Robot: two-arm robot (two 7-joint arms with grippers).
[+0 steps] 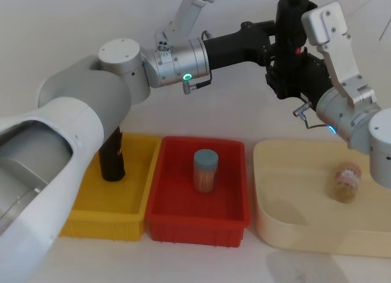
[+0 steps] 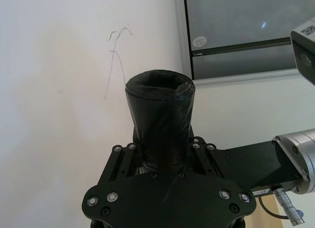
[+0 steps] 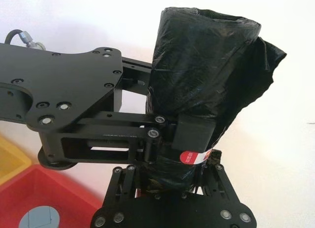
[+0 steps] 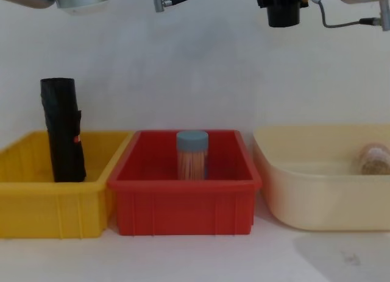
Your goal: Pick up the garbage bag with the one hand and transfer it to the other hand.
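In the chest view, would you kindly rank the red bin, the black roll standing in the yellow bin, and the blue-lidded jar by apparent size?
1. red bin, clearly largest.
2. black roll in the yellow bin.
3. blue-lidded jar, smallest.
All sit at similar depth, so nearness hardly skews this.

Two silver-grey, round-jointed arms: the left arm [image 1: 91, 106] carries a green glowing ring, the right arm [image 1: 354, 106] a blue one and a thin grey cable. Each ends in a black, slim-fingered end effector whose flat plates are studded with silver screws.
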